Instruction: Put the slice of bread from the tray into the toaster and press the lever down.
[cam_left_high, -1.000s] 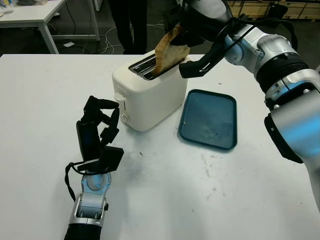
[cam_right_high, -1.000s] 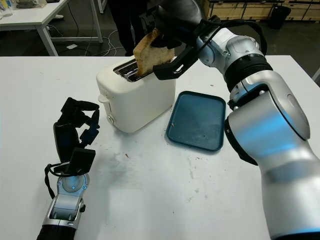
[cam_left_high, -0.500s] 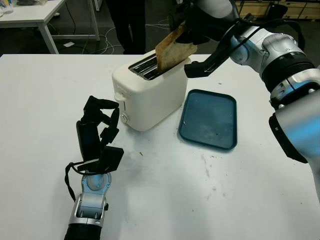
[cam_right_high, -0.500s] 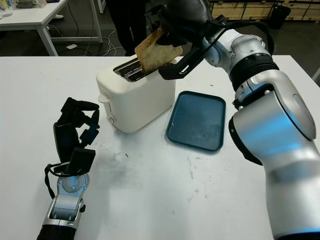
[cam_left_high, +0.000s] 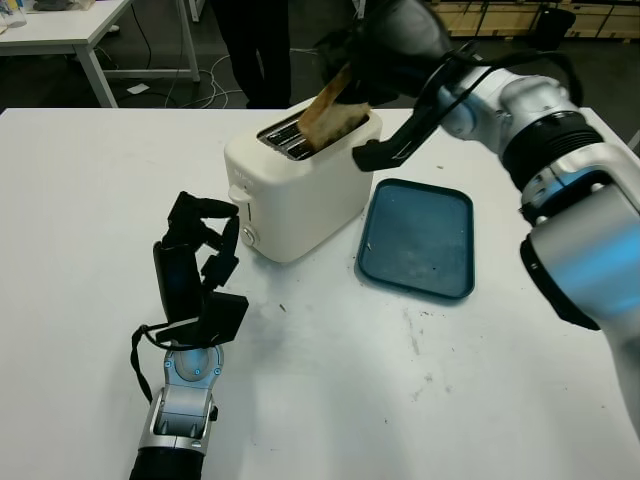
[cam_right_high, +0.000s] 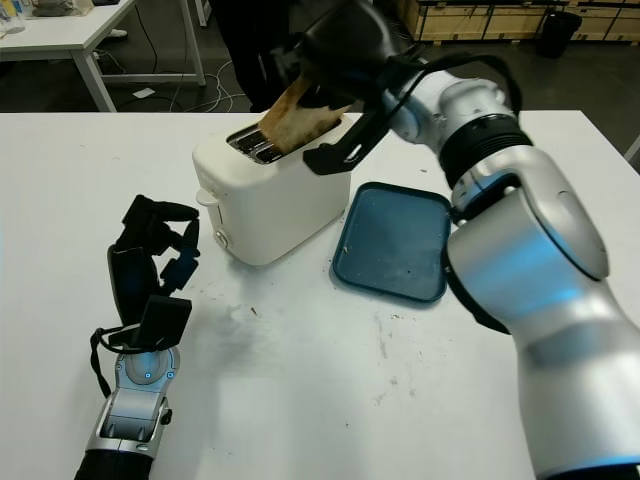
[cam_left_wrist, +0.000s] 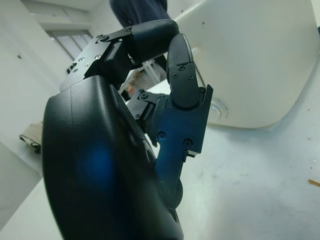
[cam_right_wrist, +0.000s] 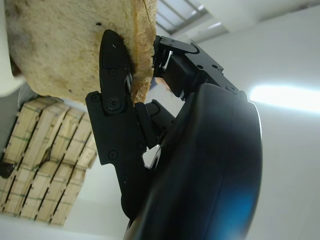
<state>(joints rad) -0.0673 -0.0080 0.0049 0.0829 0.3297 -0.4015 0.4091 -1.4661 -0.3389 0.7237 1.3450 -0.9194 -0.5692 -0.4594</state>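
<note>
A white toaster (cam_left_high: 290, 195) stands on the white table, its slots on top. My right hand (cam_left_high: 375, 62) is above its far end, shut on a slice of bread (cam_left_high: 328, 115) that leans steeply with its lower edge in a slot. The bread (cam_right_wrist: 65, 45) is pinched between black fingers (cam_right_wrist: 116, 105) in the right wrist view. The toaster's lever (cam_left_high: 238, 195) and a round knob (cam_left_high: 248, 235) are on its near end. My left hand (cam_left_high: 195, 262) is above the table just in front of that end, fingers curled, holding nothing. The dark teal tray (cam_left_high: 417, 238) lies right of the toaster with nothing on it.
A person in dark trousers (cam_left_high: 252, 45) stands behind the table. Another white table (cam_left_high: 70, 30) is at the far left. Crumbs and smudges (cam_left_high: 415, 335) mark the tabletop near the tray.
My right hand has shifted very slightly left and down, tilting the bread a little more in the toaster slot. The left hand has not moved.
</note>
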